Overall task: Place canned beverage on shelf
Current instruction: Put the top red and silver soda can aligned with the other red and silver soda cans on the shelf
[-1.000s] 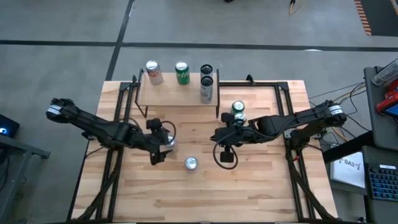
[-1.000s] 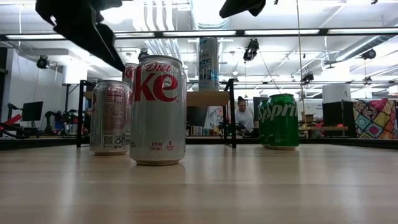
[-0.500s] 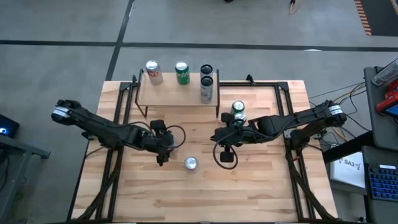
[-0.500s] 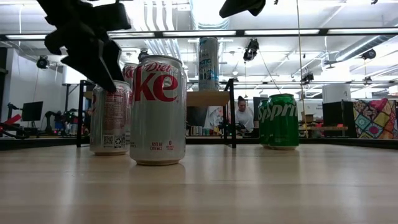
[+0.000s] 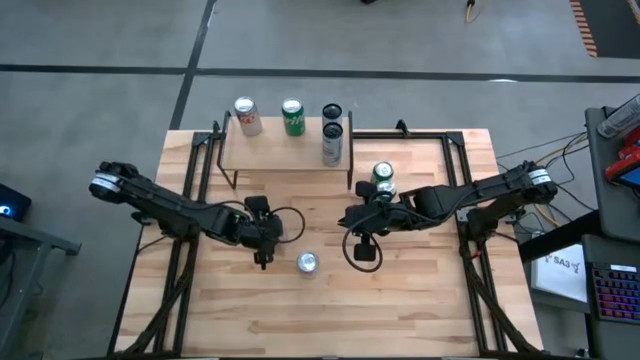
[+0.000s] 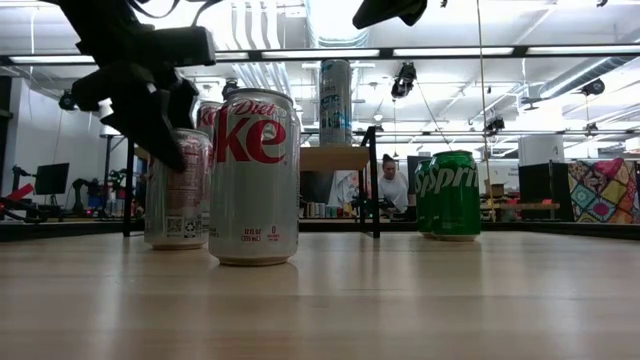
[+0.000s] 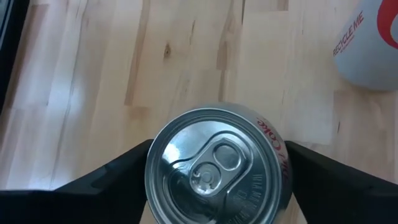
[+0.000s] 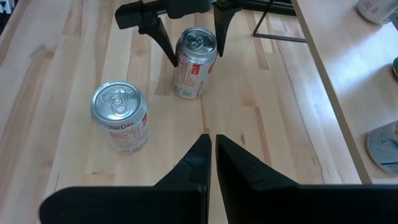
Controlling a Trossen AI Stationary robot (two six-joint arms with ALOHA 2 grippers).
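A silver-and-red can (image 8: pixel 194 62) stands upright on the wooden table left of centre, seen from above in the left wrist view (image 7: pixel 217 167). My left gripper (image 5: pixel 263 240) comes down over it, open, one finger on either side of its top. A Diet Coke can (image 5: pixel 307 262) stands nearby on the table. The shelf (image 5: pixel 285 155) at the far edge carries four upright cans. My right gripper (image 8: pixel 211 142) hangs shut over the table's middle, holding nothing. My left gripper's fingers (image 8: pixel 165 40) slant down from the table's left and stand close beside the can's upper wall (image 8: pixel 186 53), one on each side. Whether they touch the can I cannot tell. The can stands upright on the table.
Two green Sprite cans (image 5: pixel 383 178) stand on the table under my right arm. Black shelf legs and frame rails (image 5: pixel 205 160) run along the table's left and right sides. Bare wood lies toward the near edge (image 5: pixel 330 320).
My left gripper has come down and moved toward the table's right, from above and to the left of the silver-and-red can to around its top. The cans have kept still.
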